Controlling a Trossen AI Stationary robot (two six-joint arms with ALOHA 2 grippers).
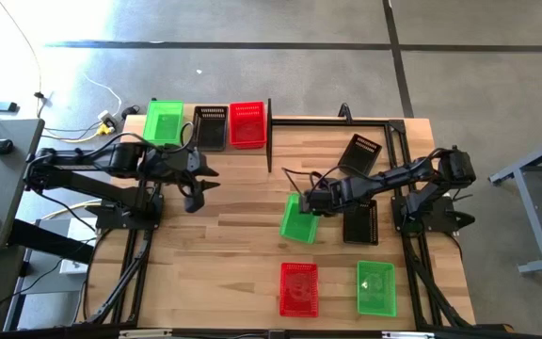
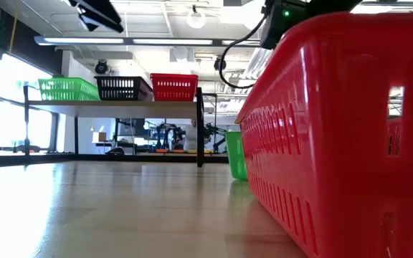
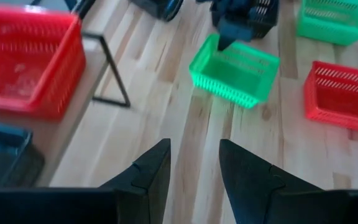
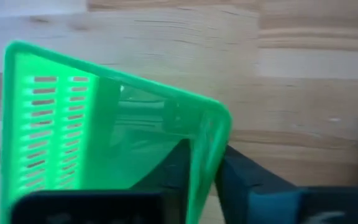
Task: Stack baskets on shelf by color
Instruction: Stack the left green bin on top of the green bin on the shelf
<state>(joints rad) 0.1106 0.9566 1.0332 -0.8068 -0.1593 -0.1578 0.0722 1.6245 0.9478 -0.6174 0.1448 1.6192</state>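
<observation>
Gripping the rim of a bright green plastic mesh basket point(image 1: 296, 221), the right tool point(image 1: 314, 201) has one finger inside the wall and one outside, pinching it; that basket sits tilted on the wooden tabletop point(image 1: 233, 245).

- Just beside the right tool: a black mesh basket point(image 1: 360, 224); another black mesh basket point(image 1: 361, 153) lies farther back.
- Nearer the front edge from it: a red mesh basket point(image 1: 299, 288) and a second green mesh basket point(image 1: 375, 287), side by side.
- Left tool point(image 1: 196, 184): fingers spread, holding nothing, hovering beside the light-wood shelf point(image 2: 113, 105).
- On the shelf: one green basket point(image 1: 164, 122), one black basket point(image 1: 210, 127), one red basket point(image 1: 247, 124), in a row.
</observation>
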